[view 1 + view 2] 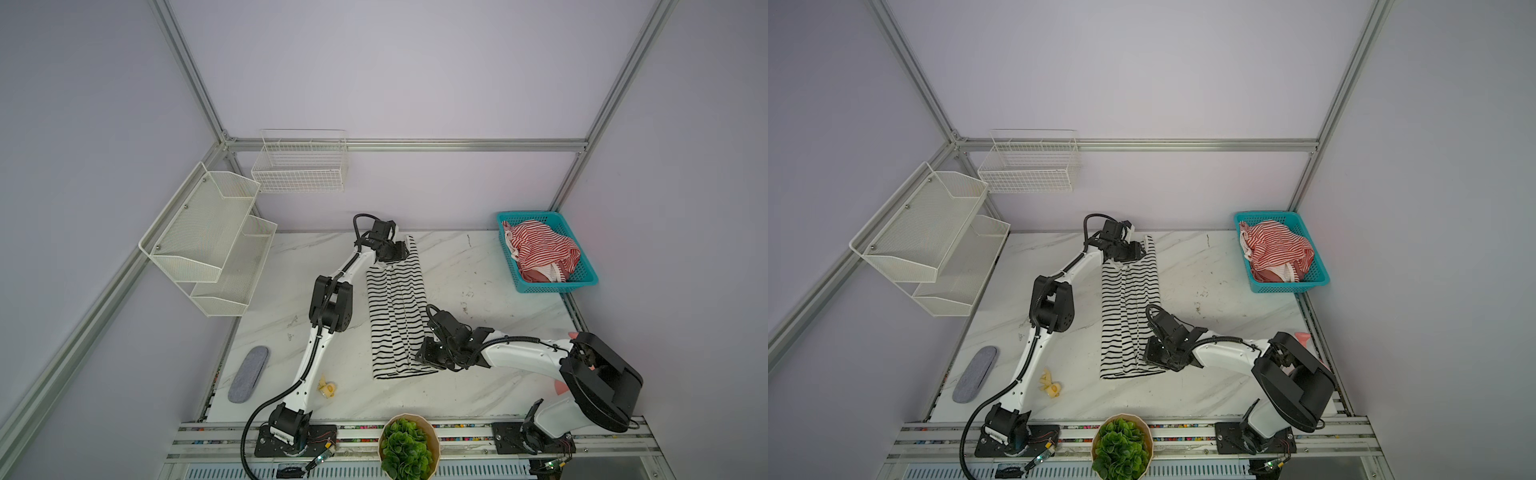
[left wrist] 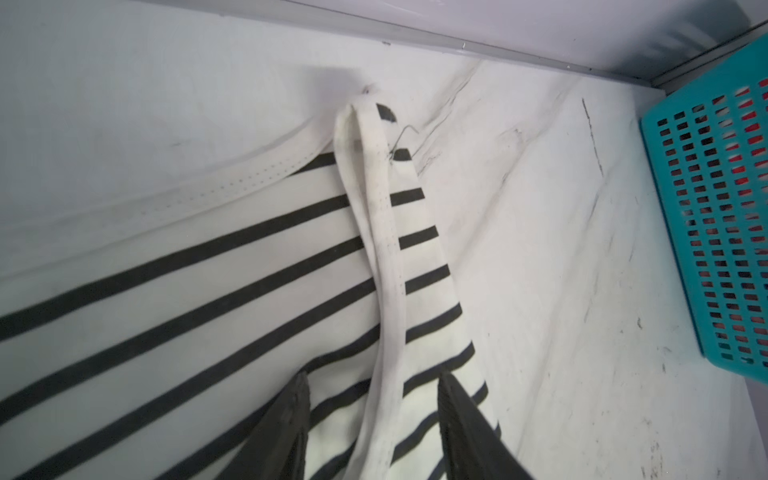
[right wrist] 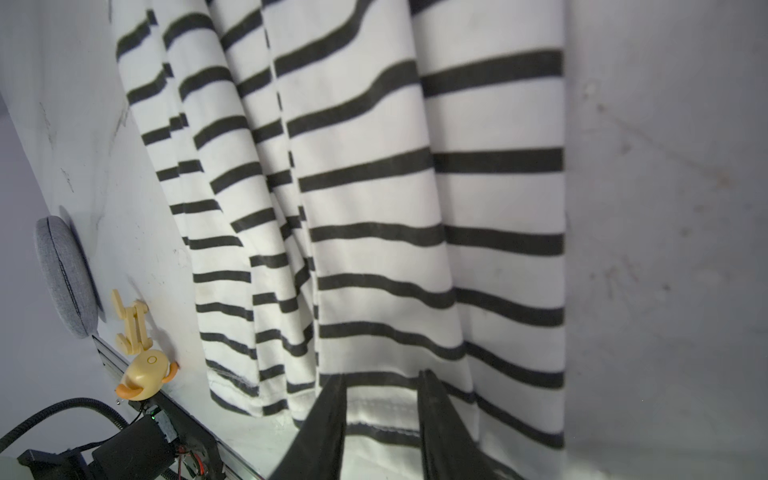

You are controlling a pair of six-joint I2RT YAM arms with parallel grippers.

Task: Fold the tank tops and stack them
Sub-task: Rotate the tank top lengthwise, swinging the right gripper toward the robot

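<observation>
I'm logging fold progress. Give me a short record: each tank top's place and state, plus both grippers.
black-and-white top: flat on the table, folded lengthwise into a narrow strip
red-and-white top: crumpled in the teal basket, far right corner
left gripper: open, over the strap end
right gripper: open, over the hem
stack: not yet begun

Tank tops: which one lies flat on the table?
The black-and-white striped top, stretched along the table; the red-and-white top is bunched in the teal basket.
</observation>
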